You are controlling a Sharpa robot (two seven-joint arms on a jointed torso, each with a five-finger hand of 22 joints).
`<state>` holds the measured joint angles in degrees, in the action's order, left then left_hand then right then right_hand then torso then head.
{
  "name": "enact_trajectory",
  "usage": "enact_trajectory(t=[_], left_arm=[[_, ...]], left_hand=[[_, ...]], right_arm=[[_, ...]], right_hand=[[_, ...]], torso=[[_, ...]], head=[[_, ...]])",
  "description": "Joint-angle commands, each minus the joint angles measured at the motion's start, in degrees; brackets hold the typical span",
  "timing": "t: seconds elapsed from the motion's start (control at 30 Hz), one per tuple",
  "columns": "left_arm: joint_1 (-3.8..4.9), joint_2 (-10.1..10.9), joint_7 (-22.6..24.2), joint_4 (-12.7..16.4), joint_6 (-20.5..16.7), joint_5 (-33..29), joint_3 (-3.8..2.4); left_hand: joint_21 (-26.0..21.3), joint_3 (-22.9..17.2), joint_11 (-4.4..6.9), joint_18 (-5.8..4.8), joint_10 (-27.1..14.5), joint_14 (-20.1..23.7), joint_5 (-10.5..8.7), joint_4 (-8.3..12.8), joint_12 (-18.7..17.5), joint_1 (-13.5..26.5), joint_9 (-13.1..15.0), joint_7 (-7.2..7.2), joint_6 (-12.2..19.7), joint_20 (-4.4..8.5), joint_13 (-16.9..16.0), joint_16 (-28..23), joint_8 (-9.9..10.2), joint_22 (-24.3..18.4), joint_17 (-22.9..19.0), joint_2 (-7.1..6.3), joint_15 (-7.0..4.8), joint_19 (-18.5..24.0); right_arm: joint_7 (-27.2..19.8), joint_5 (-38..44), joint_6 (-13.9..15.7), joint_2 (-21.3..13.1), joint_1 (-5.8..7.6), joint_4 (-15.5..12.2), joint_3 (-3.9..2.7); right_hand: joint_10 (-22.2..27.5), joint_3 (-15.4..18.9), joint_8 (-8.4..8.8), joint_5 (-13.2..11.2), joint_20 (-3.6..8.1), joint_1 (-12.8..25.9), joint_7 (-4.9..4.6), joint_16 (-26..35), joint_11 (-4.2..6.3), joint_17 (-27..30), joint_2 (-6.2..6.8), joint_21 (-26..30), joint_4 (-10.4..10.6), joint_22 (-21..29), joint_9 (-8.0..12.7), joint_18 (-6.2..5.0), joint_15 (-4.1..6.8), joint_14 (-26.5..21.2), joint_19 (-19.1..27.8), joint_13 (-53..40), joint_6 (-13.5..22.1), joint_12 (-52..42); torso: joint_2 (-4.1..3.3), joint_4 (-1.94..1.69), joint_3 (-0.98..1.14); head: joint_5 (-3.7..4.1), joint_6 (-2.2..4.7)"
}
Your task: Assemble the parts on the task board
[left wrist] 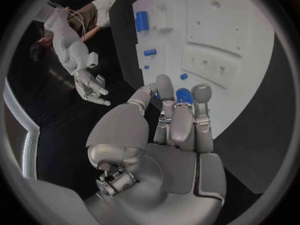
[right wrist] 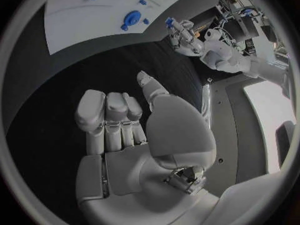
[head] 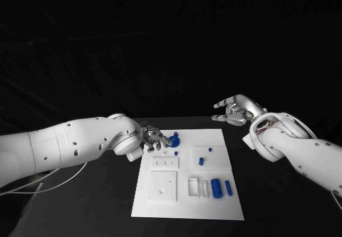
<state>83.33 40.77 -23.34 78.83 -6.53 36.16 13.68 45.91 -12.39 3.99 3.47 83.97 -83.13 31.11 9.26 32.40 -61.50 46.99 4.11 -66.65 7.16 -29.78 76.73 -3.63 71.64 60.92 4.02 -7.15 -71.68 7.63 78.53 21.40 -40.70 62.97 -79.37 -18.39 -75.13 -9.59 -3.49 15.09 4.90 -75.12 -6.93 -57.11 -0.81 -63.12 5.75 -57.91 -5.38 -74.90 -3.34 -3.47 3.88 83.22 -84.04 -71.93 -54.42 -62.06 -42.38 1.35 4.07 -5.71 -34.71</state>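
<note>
The white task board point(head: 214, 210) lies in the middle of the black table. My left hand point(head: 151, 138) is at the board's far left edge and holds a small blue part point(head: 174, 142) at its fingertips, just over the board. The left wrist view shows that blue part point(left wrist: 183, 95) pinched between the fingers point(left wrist: 181, 122). My right hand point(head: 236, 111) hovers beyond the board's far right corner, off the board, fingers half bent and apart from the thumb, holding nothing point(right wrist: 125, 130). Blue cylinders point(head: 216, 188) lie at the board's near right.
A small blue cylinder point(head: 201, 160) and a blue peg point(head: 210, 148) sit mid-board. White raised blocks point(head: 163, 186) occupy the board's left half, with a slotted block point(head: 164, 161) behind them. Black table point(head: 93, 207) surrounds the board.
</note>
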Motion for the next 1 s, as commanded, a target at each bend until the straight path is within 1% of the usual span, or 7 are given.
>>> enact_trajectory(t=[0.03, 0.17, 0.33, 0.53, 0.7, 0.93, 1.0], left_arm=[[-0.08, -0.2, -4.5, 0.5, 0.6, 6.5, 0.08], [-0.49, -1.3, -5.6, -0.2, 1.0, 7.7, 0.18], [-1.22, -2.7, -6.6, -1.3, 1.1, 8.4, 0.22], [-1.95, -4.1, -7.6, -2.8, 1.4, 8.7, 0.22], [-2.61, -5.1, -8.5, -3.7, 2.7, 8.8, 0.22], [-3.27, -5.7, -8.9, -4.8, 3.7, 7.4, 0.21], [-3.46, -5.8, -8.8, -5.1, 3.8, 7.3, 0.21]], left_hand=[[-0.4, -4.0, 0.48, 0.74, 2.7, -0.4, 0.18, 4.4, 0.3, 0.4, 0.2, -5.23, -7.0, 0.03, 0.3, 0.1, -0.2, 0.1, 0.0, 0.39, 0.18, -0.4], [-1.4, -3.9, 0.42, 0.70, 2.7, -0.3, 0.28, 4.5, 0.4, 0.7, 0.6, -5.34, -7.5, -0.03, 0.9, -0.2, -0.2, 0.0, -0.4, 0.51, 0.17, -0.3], [-1.5, -3.9, 0.40, 0.71, 2.7, -0.3, 0.22, 4.6, 0.6, 0.8, 1.0, -5.36, -7.6, -0.10, 1.0, -0.2, -0.3, 0.2, -0.4, 0.71, 0.19, -0.5], [-2.7, -4.2, 0.87, 0.58, 2.7, -0.2, -0.08, 5.0, 0.1, 0.9, 1.4, -5.44, -7.2, 0.48, 2.4, -1.4, -0.2, 0.5, -2.9, 1.06, -0.23, -0.4], [-3.0, -4.4, 1.12, 0.27, 2.7, -0.1, 0.07, 5.2, 0.2, 0.8, 1.3, -5.47, -7.2, 0.82, 2.8, -1.5, -0.2, 0.8, -3.5, 1.10, -0.40, -0.6], [-3.3, -4.4, 1.26, -0.08, 2.7, -0.1, -0.82, 4.7, 1.3, 1.4, 1.7, -5.68, -7.6, 1.05, 2.8, -1.0, -0.3, 1.3, -3.5, 1.41, -0.51, -0.9], [-3.5, -4.6, 1.23, -0.16, 2.7, 0.0, -0.16, 5.0, 1.5, 1.4, 2.5, -5.68, -7.6, 1.10, 3.2, -0.8, -0.3, 1.8, -3.6, 1.39, -0.54, -0.9]], right_arm=[[-1.3, -2.3, 1.8, -0.1, 0.00, 0.0, -0.34], [-1.0, -2.3, 2.2, -0.1, 0.34, -0.5, -0.65], [-0.5, -2.2, 2.7, 0.2, 0.74, -1.4, -0.80], [-0.1, -2.5, 3.1, 0.9, 1.05, -1.8, -0.86], [0.3, -3.1, 3.1, 1.3, 1.22, -1.9, -0.89], [0.7, -3.6, 3.0, 1.5, 1.31, -1.9, -0.92], [0.8, -3.7, 3.0, 1.5, 1.32, -1.9, -0.92]], right_hand=[[0.0, -0.4, 0.07, 0.3, -0.26, 0.3, -0.01, 0.1, 0.30, 0.0, 0.46, 0.0, 0.1, -7.6, -0.1, -1.00, -0.25, 0.1, -1.3, 0.0, -0.5, -0.1], [0.1, -0.7, 0.02, 2.0, -0.23, 0.6, 0.08, 0.2, 0.37, 0.1, 0.60, 0.4, 0.3, -7.5, -0.1, -1.04, -0.21, 0.1, -1.2, 0.0, -1.9, 0.0], [0.1, -1.1, -0.01, 2.8, -0.18, 0.9, 0.14, 0.3, 0.42, 0.1, 0.91, 0.5, 0.6, -7.5, -0.2, -1.00, -0.17, 0.1, -1.2, 0.1, -2.5, 0.1], [0.1, -1.2, -0.01, 3.3, -0.16, 1.0, 0.15, 0.4, 0.44, 0.2, 1.01, 0.5, 0.8, -7.4, -0.2, -1.00, -0.15, 0.1, -1.2, 0.1, -2.7, 0.1], [0.1, -1.3, 0.00, 3.7, -0.16, 1.1, 0.15, 0.5, 0.45, 0.2, 1.09, 0.7, 0.8, -7.4, -0.2, -1.00, -0.15, 0.1, -1.2, 0.1, -2.6, 0.2], [0.1, -1.3, -0.01, 4.3, -0.15, 1.1, 0.14, 0.5, 0.45, 0.2, 1.14, 0.7, 0.8, -7.4, -0.2, -1.00, -0.14, 0.1, -1.2, 0.1, -2.5, 0.2], [0.2, -1.4, 0.02, 4.6, -0.14, 1.1, 0.13, 0.5, 0.46, 0.2, 1.19, 0.7, 0.7, -7.4, -0.2, -0.99, -0.14, 0.1, -1.2, 0.1, -2.5, 0.2]], torso=[[0.24, -0.07, 0.04], [0.20, -0.24, 0.07], [0.23, 0.10, 0.03], [0.21, 0.08, 0.22], [0.11, -0.08, 0.08], [0.15, -0.06, 0.09], [0.13, -0.09, 0.06]], head=[[-0.41, -0.49], [-0.68, -0.85], [-0.93, -1.33], [-0.94, -1.79], [-0.70, -2.16], [-0.74, -2.60], [-0.72, -2.77]])
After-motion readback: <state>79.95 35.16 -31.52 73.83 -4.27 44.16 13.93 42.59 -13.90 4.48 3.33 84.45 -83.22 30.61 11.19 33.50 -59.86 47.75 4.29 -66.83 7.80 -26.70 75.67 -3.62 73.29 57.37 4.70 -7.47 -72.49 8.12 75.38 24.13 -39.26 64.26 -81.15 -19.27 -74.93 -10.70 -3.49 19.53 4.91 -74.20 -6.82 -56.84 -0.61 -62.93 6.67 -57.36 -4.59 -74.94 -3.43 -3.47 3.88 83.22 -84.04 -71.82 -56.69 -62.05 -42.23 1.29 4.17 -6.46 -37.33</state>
